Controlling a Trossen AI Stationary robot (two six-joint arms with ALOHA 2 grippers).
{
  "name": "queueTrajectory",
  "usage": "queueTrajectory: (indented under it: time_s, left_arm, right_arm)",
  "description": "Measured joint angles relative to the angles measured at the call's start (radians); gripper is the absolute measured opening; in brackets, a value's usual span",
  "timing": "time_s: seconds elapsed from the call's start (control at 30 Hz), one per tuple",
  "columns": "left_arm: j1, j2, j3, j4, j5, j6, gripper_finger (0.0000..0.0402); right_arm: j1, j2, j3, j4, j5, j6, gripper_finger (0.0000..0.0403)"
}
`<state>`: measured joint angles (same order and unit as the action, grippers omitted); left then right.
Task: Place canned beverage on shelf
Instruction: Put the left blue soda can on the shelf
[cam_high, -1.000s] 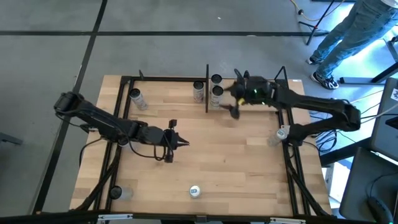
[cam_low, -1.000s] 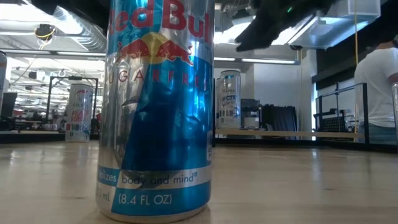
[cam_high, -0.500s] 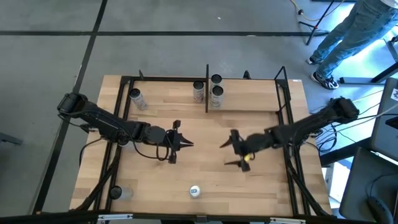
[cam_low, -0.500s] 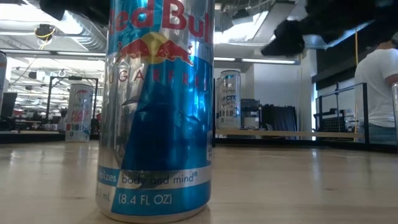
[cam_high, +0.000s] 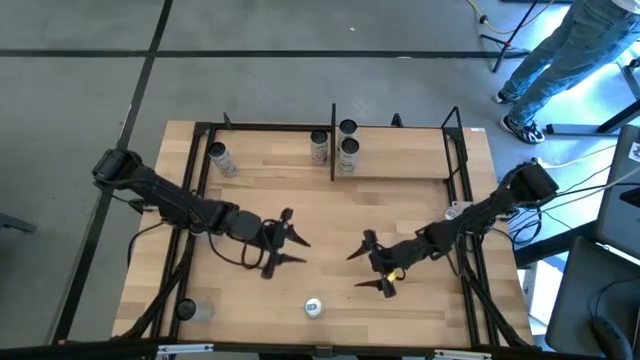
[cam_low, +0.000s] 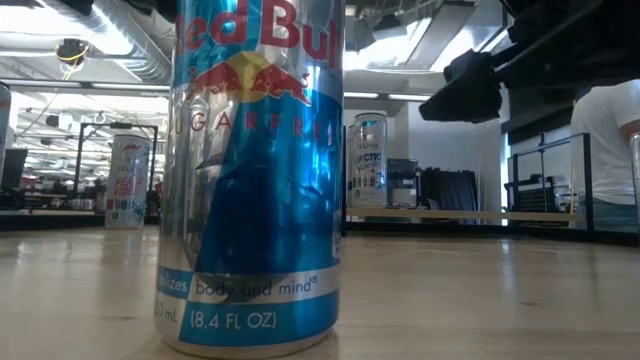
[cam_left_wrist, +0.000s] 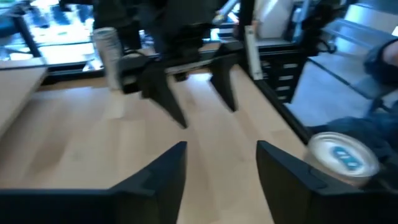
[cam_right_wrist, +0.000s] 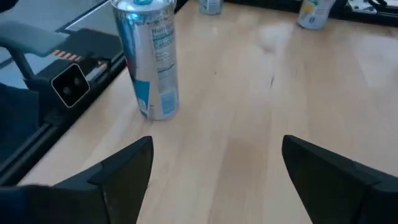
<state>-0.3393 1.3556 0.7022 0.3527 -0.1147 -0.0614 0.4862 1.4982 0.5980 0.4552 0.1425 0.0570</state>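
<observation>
The right claw (cam_high: 372, 264), spread and empty, is hovering near the can (cam_high: 314, 307) by the surface's (cam_high: 420, 200) front edge; a careless approach risks tipping it.

The left claw (cam_high: 285, 238) is also spread.

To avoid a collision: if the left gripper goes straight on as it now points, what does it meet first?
The left gripper would probably meet the right gripper, which faces it. The can lies off to the side.
</observation>
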Motion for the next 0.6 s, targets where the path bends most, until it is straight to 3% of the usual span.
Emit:
queueTrajectory:
  time_s: [0.3,0.6]
  left_arm:
    - [-0.129,0.051,0.001,-0.01,-0.023,-0.014,0.0194]
    - [-0.193,0.201,0.001,-0.025,-0.154,-0.068,0.0194]
  right_arm:
    - [-0.001,0.11,0.016,0.256,-0.03,-0.001,0.034]
    - [-0.002,0.24,0.214,0.187,-0.064,-0.013,0.034]
